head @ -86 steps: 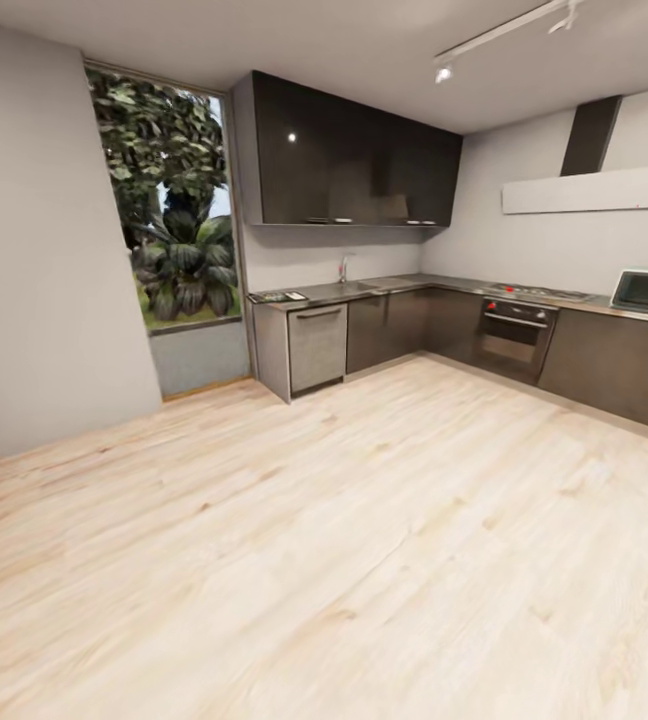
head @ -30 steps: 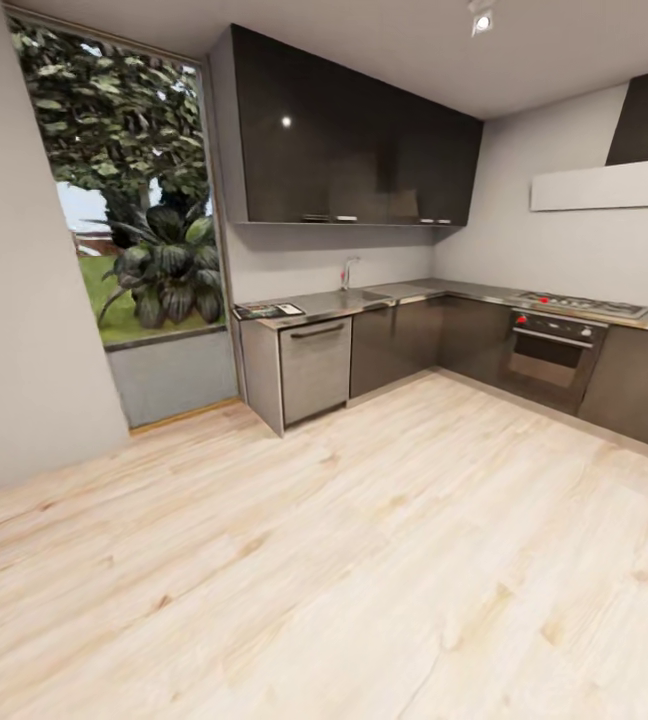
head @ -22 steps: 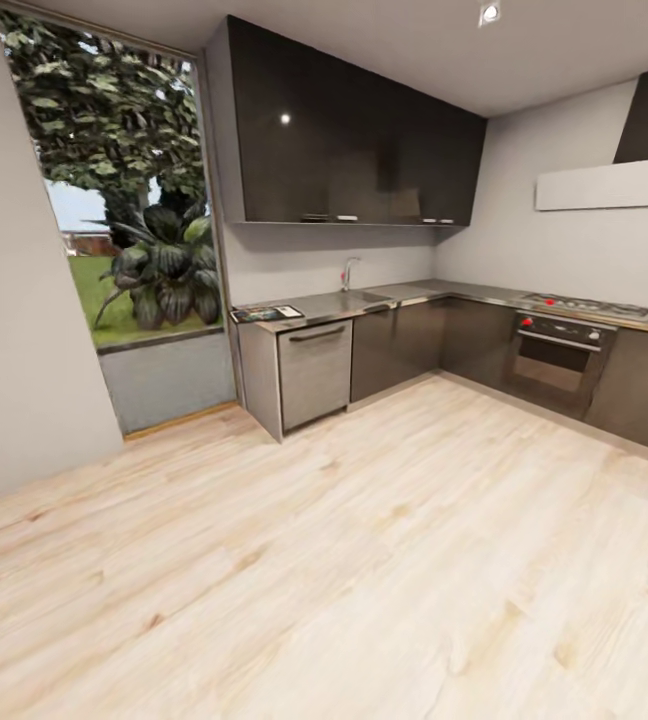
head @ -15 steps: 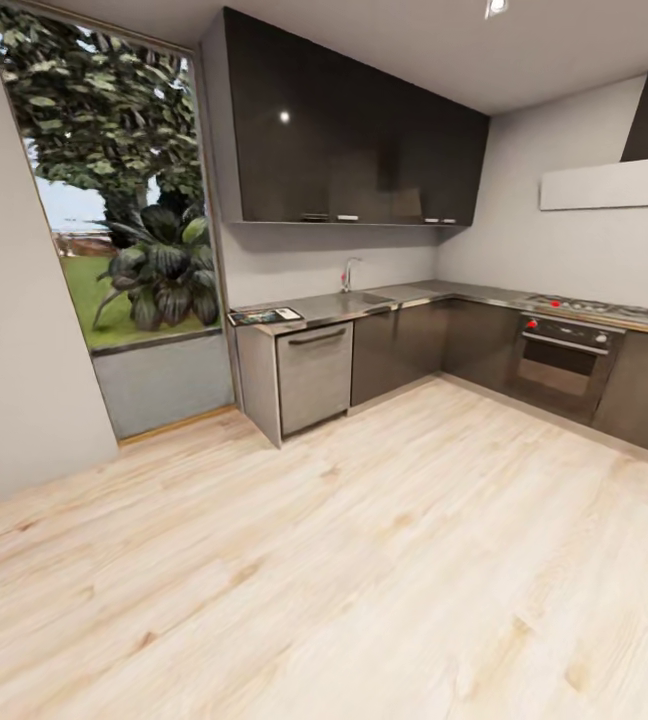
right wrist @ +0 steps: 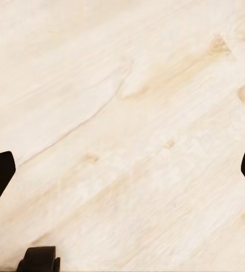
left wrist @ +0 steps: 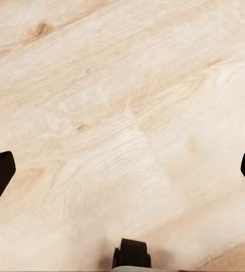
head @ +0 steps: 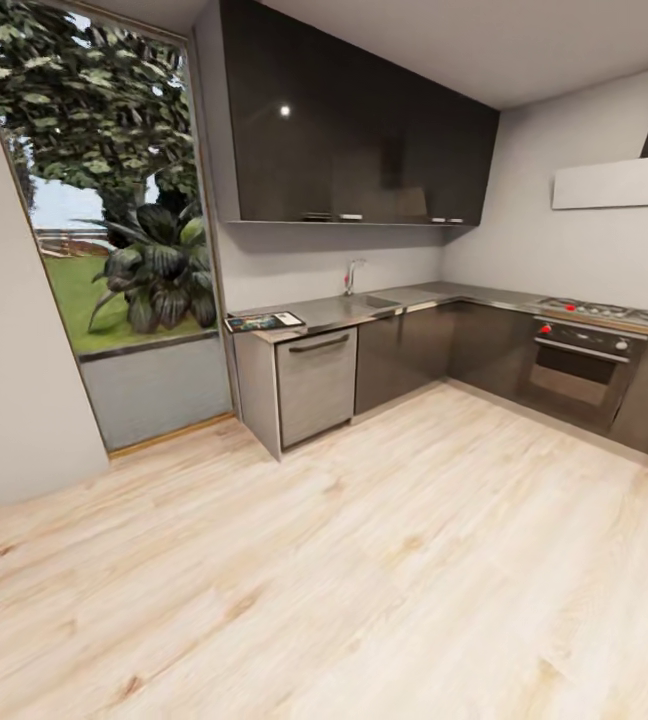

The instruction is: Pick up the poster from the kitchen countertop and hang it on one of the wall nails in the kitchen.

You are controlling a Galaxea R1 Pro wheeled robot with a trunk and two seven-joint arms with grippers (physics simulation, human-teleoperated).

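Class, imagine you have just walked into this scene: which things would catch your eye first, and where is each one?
The tall window on the left, full of green foliage, draws the eye first. Next come the glossy dark wall cabinets above the kitchen countertop, which runs along the far wall and turns right toward the oven. The poster lies flat on the countertop's near left end, and pale wooden floor fills the foreground.
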